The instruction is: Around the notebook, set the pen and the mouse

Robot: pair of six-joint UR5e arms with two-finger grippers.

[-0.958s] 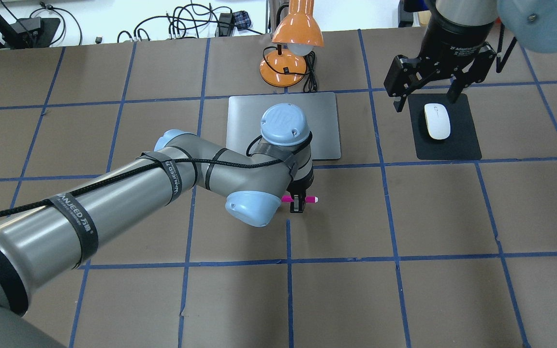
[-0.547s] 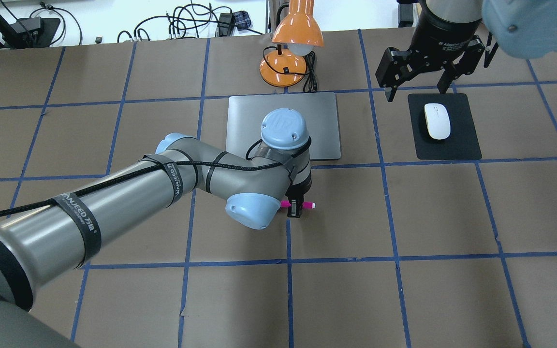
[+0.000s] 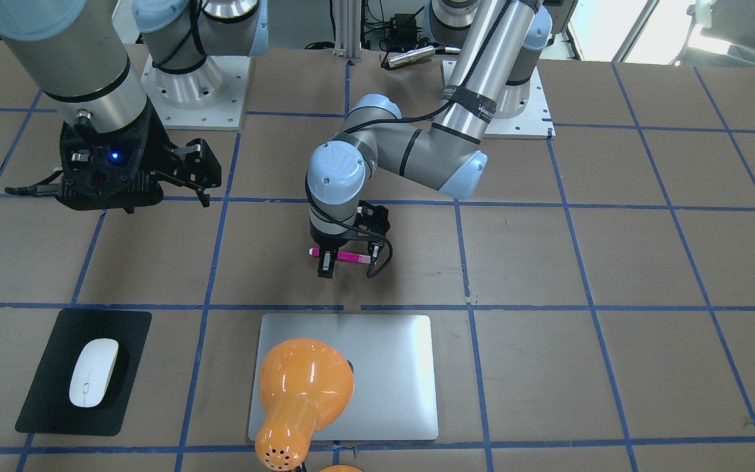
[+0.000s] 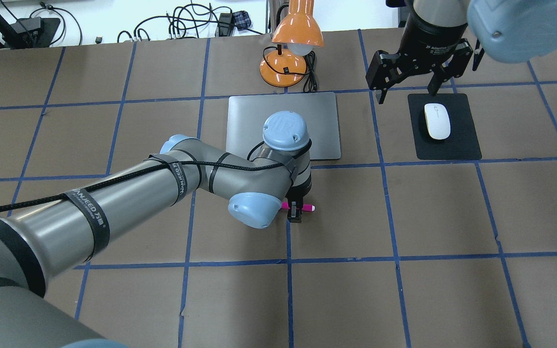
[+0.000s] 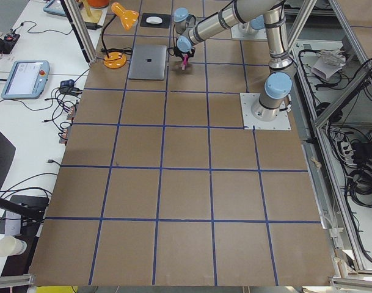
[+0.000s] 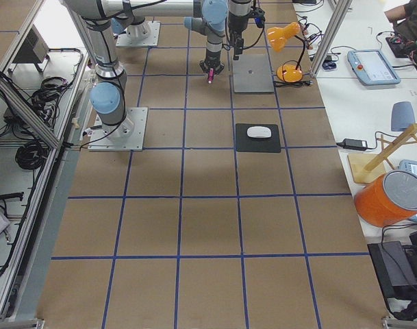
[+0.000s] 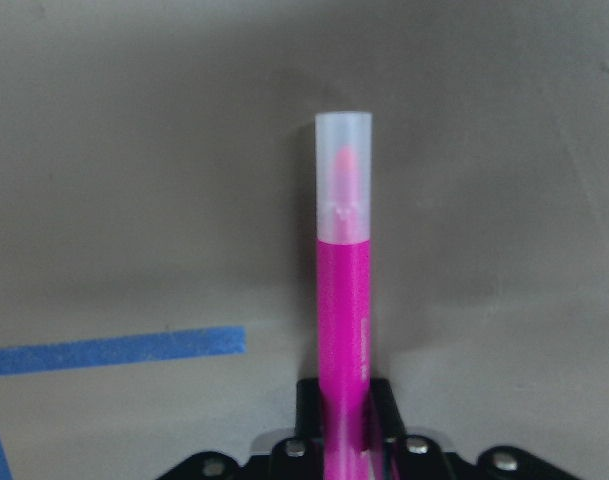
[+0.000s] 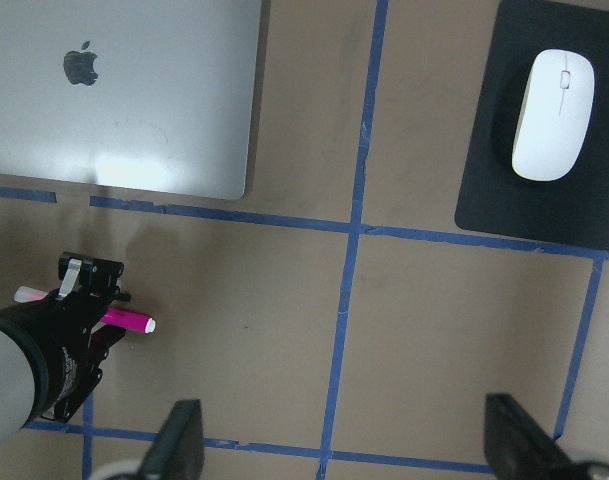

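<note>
The magenta pen point(image 4: 309, 207) lies level between the fingers of my left gripper point(image 4: 296, 211), which is opening to let go of it just over the table. This is on the robot's side of the silver notebook point(image 4: 244, 121). The left wrist view shows the pen point(image 7: 344, 300) with its whitish cap pointing away. The white mouse point(image 4: 436, 121) rests on a black mat point(image 4: 462, 145) to the notebook's right. My right gripper point(image 4: 407, 90) hangs open and empty, high above the mat's far left corner. In the right wrist view the mouse point(image 8: 553, 115) and notebook point(image 8: 134, 100) sit far below.
An orange desk lamp point(image 4: 290, 48) stands just beyond the notebook, its shade leaning over the notebook's far edge point(image 3: 302, 393). Its cable lies beside the base. Brown table panels with blue tape lines surround everything.
The right gripper has shifted slightly left, still open. The left gripper has shifted slightly towards the robot with the pen in it.
</note>
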